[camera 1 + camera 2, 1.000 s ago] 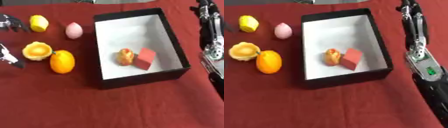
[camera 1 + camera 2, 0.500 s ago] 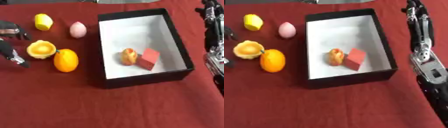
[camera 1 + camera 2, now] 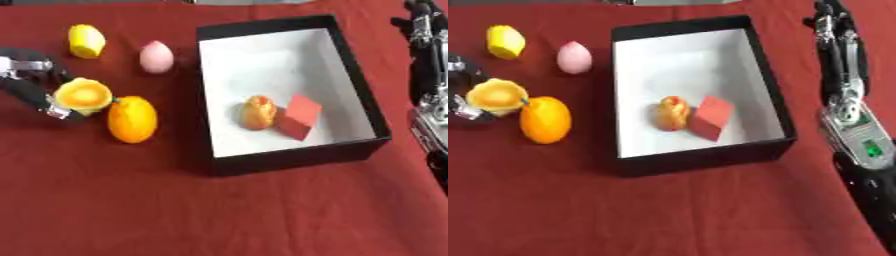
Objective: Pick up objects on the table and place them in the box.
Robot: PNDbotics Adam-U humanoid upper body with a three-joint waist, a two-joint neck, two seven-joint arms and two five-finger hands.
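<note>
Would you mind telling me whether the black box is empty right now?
Not empty. The black box holds a red block and a small orange-yellow fruit-like piece side by side on its white floor.

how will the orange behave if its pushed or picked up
The orange looks rounded and oval with a smooth skin, so a push would probably roll it on the cloth. It seems rigid, likely keeping shape when gripped. Its curved sides might slip between fingers.

You are looking down on a desk (image 3: 219, 215) covered edge to edge in a dark red cloth (image 3: 693, 210) — soft, even light, only faint shadows. Along the top edge, a thin grey strip (image 3: 236, 2) of something beyond shows — too little to tell what.
</note>
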